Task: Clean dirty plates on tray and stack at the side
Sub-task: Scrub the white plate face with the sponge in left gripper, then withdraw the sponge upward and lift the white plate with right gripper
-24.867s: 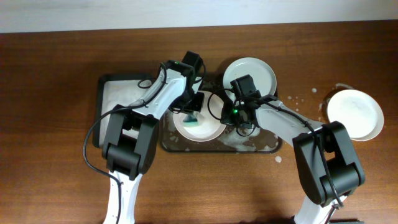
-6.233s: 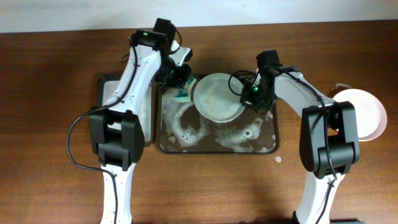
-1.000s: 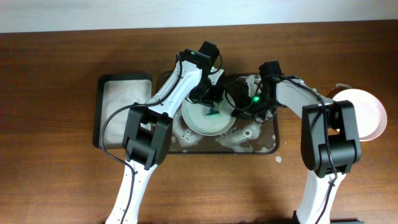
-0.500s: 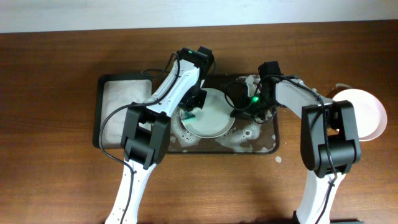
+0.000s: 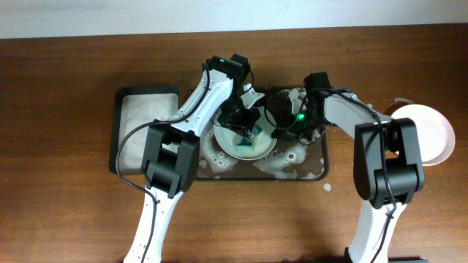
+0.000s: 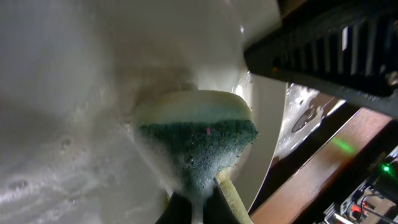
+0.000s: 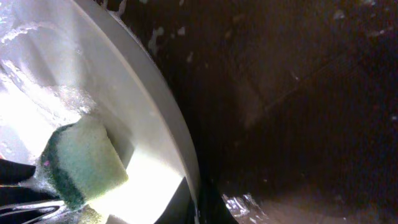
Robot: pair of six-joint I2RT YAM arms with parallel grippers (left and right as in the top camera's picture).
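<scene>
A pale mint-green plate [image 5: 245,140] lies in the large dark tray [image 5: 311,172], wet with foam. My left gripper [image 5: 247,131] is shut on a green and yellow sponge [image 6: 199,134] and presses it onto the plate's inside [image 6: 93,74]. My right gripper [image 5: 279,124] is shut on the plate's right rim [image 7: 177,134], one finger inside and one outside. The sponge also shows in the right wrist view [image 7: 81,158]. A pale pink plate [image 5: 424,134] sits on the table at the far right.
A smaller black tray [image 5: 142,131] with a whitish floor stands left of the large tray. Soapy water and foam [image 5: 292,157] cover the large tray's floor. Both arms cross over the large tray's back half.
My left gripper has swept the sponge from the plate's left side back towards its middle and right. The right gripper has stayed on the rim.
</scene>
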